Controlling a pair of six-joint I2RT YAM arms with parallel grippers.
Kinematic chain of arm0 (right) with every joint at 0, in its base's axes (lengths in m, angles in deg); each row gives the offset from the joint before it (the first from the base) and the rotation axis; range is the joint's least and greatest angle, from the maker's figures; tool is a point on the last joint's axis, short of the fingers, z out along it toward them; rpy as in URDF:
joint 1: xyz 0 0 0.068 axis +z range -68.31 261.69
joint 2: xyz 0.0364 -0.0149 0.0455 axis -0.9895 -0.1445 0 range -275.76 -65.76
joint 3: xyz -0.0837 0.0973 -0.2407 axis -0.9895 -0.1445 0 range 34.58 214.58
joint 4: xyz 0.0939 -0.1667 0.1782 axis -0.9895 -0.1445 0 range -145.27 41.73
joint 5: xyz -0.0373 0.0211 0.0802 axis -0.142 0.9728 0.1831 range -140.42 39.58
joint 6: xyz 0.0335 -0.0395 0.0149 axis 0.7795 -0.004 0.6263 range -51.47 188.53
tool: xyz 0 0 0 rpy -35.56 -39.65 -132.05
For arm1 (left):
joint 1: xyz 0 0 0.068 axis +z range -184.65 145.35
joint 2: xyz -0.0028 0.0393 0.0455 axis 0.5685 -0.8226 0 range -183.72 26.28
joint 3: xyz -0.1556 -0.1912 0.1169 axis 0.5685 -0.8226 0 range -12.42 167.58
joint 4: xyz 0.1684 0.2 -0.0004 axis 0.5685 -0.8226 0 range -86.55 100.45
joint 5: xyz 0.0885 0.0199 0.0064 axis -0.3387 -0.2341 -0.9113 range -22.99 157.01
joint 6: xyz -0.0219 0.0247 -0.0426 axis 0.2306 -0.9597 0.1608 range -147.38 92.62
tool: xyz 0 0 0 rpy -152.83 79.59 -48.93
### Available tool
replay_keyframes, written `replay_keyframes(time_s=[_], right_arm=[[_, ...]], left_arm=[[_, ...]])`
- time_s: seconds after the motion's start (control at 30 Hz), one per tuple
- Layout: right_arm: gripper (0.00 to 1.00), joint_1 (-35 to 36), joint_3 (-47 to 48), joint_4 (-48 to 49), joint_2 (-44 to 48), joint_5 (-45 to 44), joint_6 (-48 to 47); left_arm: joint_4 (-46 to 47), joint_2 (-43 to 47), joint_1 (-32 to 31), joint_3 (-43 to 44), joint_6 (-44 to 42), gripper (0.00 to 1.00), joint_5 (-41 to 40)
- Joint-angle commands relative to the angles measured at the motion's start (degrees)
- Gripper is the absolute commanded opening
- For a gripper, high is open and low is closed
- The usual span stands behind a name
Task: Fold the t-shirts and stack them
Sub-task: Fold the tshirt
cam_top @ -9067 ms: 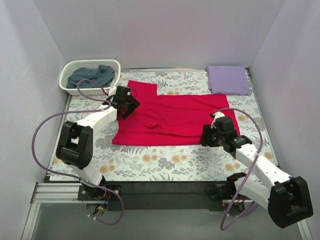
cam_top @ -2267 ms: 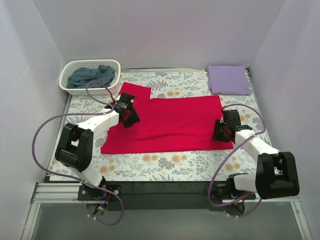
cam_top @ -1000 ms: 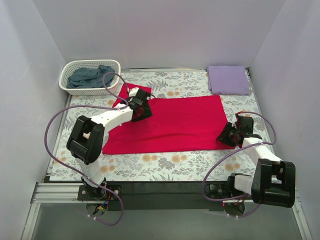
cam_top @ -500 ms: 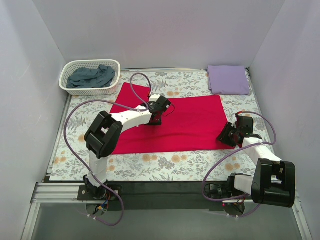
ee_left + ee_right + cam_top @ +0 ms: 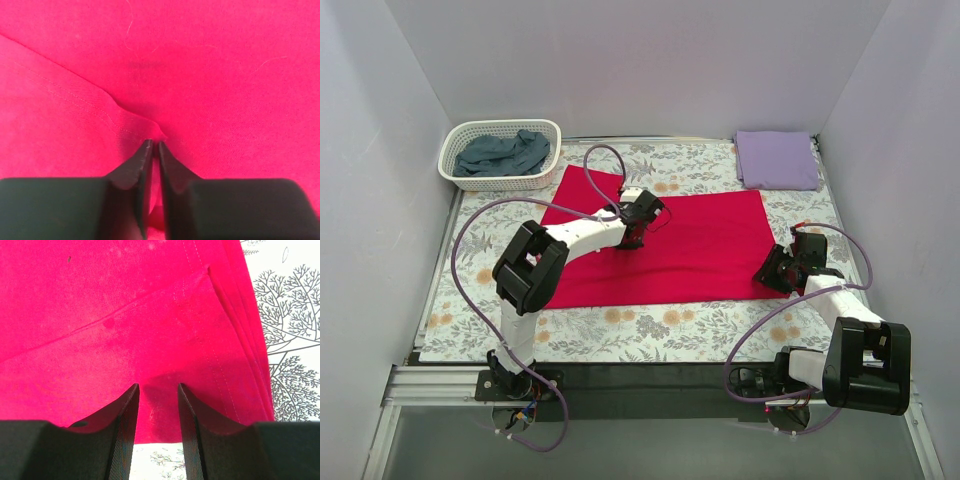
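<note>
The red t-shirt [image 5: 705, 245] lies spread across the middle of the floral table. My left gripper [image 5: 633, 238] is down on its upper middle part. In the left wrist view its jaws [image 5: 154, 145] stand almost together, pinching a small raised ridge of the red t-shirt [image 5: 225, 75]. My right gripper [image 5: 767, 272] rests at the shirt's near right corner. Its fingers [image 5: 157, 389] stand apart over the red cloth [image 5: 100, 315] with nothing gripped between them. A folded lavender t-shirt [image 5: 777, 158] sits at the back right. A blue-grey t-shirt [image 5: 505, 152] lies in the basket.
A white basket [image 5: 455, 172] stands at the back left corner. The floral table covering [image 5: 650, 330] shows bare along the front and beside the shirt's right hem [image 5: 295, 315]. Pale walls close in the table on three sides.
My left gripper has travelled right from the shirt's upper left sleeve to its upper middle and closed its jaws on a ridge of cloth. The right arm has moved right and down to the shirt's near right corner.
</note>
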Motion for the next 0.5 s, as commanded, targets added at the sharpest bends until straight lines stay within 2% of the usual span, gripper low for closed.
replay_keyframes(time_s=[0.0,0.03,0.13,0.47], right_arm=[[0.38,-0.3,-2.2,-5.6,-1.2,-1.5,-1.2],[0.38,-0.3,-2.2,-5.6,-1.1,-1.5,-1.2],[0.38,-0.3,-2.1,-5.6,-1.2,-1.5,-1.1],[0.38,-0.3,-2.1,-5.6,-1.1,-1.3,-1.2]], left_arm=[[0.0,0.2,-0.2,2.2,-0.6,0.11,-2.5],[0.1,0.2,-0.2,2.6,-0.7,0.05,-2.5],[0.4,0.2,-0.2,3.4,-1.1,0.00,-2.1],[0.6,-1.8,-0.2,6.1,-1.6,0.00,-1.8]])
